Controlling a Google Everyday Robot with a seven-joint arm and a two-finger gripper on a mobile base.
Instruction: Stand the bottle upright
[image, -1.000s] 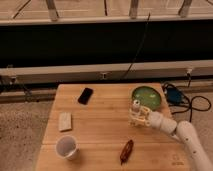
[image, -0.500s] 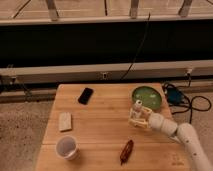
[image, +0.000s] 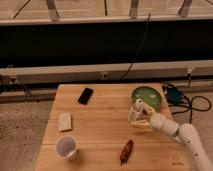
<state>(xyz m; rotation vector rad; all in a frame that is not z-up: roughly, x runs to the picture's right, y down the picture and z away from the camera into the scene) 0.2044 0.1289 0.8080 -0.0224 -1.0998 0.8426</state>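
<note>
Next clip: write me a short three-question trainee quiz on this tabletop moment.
1. True or false: the gripper is at the bottle, just in front of the green plate.
2. Which object lies nearest the table's front edge? A) black phone B) reddish-brown object C) green plate
3. Fill in: the white cup stands on the table's front-____ part as the camera sees it.

Key: 1 true; 2 B; 3 left

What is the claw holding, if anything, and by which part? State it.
The claw holds nothing; it is open around the small cream plastic bottle with a white cap, near the green plate.
</note>
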